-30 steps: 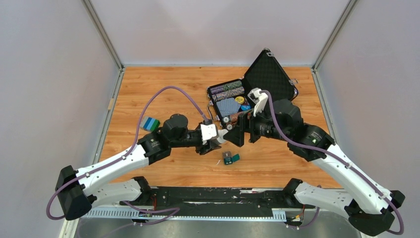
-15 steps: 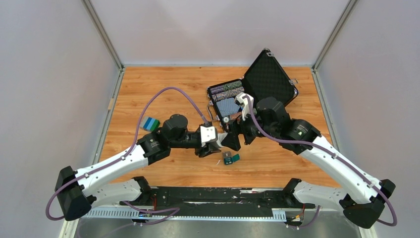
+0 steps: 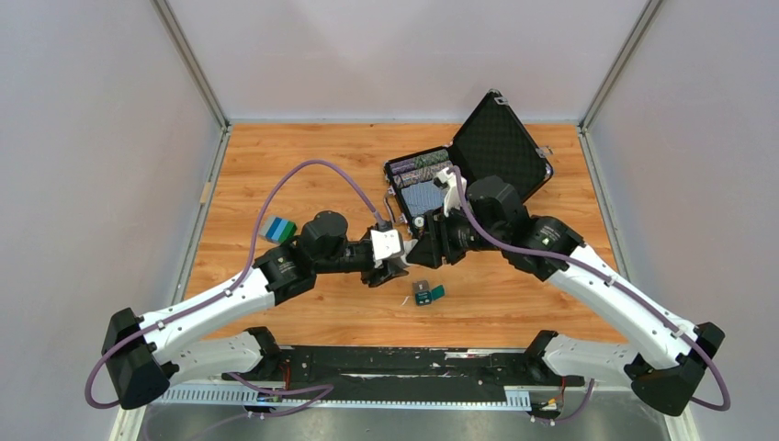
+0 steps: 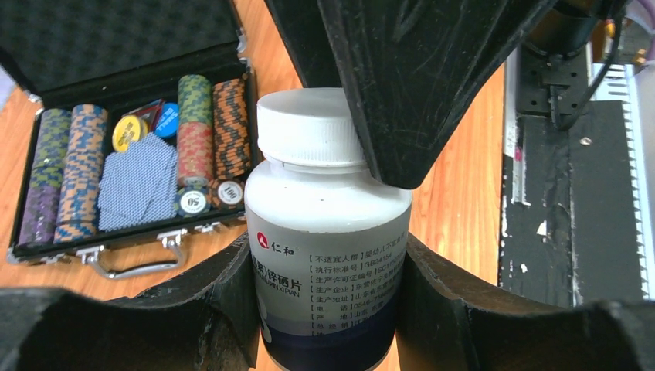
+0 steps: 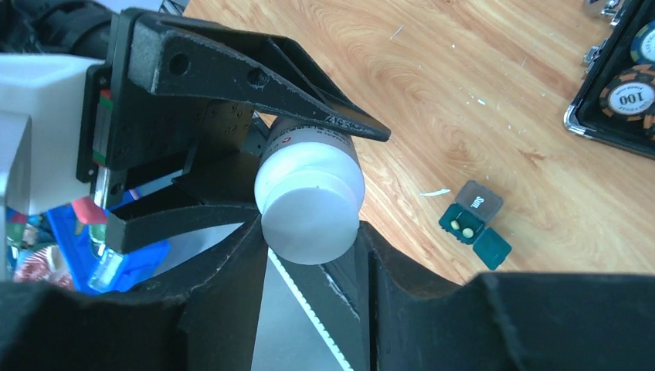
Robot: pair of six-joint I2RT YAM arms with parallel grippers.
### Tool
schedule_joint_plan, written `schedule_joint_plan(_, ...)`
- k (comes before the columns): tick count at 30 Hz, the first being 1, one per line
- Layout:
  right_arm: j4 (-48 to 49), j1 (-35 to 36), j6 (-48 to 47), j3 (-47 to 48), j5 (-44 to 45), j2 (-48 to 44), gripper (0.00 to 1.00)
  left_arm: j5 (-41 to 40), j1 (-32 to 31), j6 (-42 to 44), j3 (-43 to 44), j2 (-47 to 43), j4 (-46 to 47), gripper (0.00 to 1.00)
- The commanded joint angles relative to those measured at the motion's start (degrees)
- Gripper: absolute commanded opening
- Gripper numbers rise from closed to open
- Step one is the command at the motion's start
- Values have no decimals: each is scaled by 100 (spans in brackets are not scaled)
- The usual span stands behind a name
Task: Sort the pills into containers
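Note:
My left gripper is shut on a white pill bottle with a blue-banded label and holds it above the table. My right gripper meets it head-on, its two fingers pressed against either side of the bottle's white cap. One right finger lies along the cap in the left wrist view. The container, a tiny dark-teal box, lies open on the wood just in front of both grippers. In the right wrist view the box holds two pale pills, with its teal lid tipped back.
An open black chip case with chips and cards stands behind the grippers, and shows in the left wrist view. A blue-green block lies at the left. A black rail runs along the near edge.
My right arm has swung left and lower, and its gripper has come onto the bottle's cap. My left gripper has held the bottle nearly still.

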Motion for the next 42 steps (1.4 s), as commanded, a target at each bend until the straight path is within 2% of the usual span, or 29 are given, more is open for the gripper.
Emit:
schedule_joint_plan(1, 254, -121, 1268, 257, 183, 324, 29, -334, -41, -105, 78, -147, 615, 1)
schedule_joint_plan(3, 255, -129, 1760, 333, 186, 504, 20, -632, -36, -124, 66, -131, 627, 1)
schedule_joint_plan(4, 253, -134, 2003, 372, 209, 591, 18, -747, -41, -131, 63, -121, 706, 1)
schedule_joint_plan(7, 293, -131, 2894, 430, 339, 773, 23, -863, -38, -160, 29, -101, 874, 1)
schedule_joint_plan(8, 315, -137, 3075, 465, 335, 807, 36, -905, -38, -166, 18, -96, 903, 1)
schedule_joint_plan(9, 334, -137, 3156, 510, 339, 809, 56, -931, -38, -181, -1, -92, 911, 1)
schedule_joint_plan(10, 372, -136, 3163, 536, 384, 773, 69, -964, -36, -193, -10, -90, 910, 1)
schedule_joint_plan(11, 415, -134, 3076, 540, 475, 697, 77, -983, -37, -220, -23, -93, 905, 1)
schedule_joint_plan(13, 461, -142, 2817, 522, 744, 469, 85, -1020, -43, -264, -21, -127, 876, 1)
schedule_joint_plan(16, 466, -275, 2275, 375, 903, 68, 89, -1015, -37, -284, -33, -243, 857, 1)
schedule_joint_plan(20, 471, -323, 1181, 98, 596, -414, 90, -939, -39, -267, -30, -329, 816, 2)
schedule_joint_plan(25, 393, -323, -70, -158, -468, -548, 89, -500, -39, -163, 55, -278, 699, 2)
schedule_joint_plan(32, 79, -323, -715, 146, -389, -308, 83, 180, -46, -73, 279, -180, 250, 3)
schedule_joint_plan(36, 73, -323, -728, 253, -349, -160, 74, 295, -38, -47, 289, -177, 220, 3)
schedule_joint_plan(42, 141, -323, -469, 287, -400, 26, 54, 338, -41, -22, 284, -144, 215, 3)
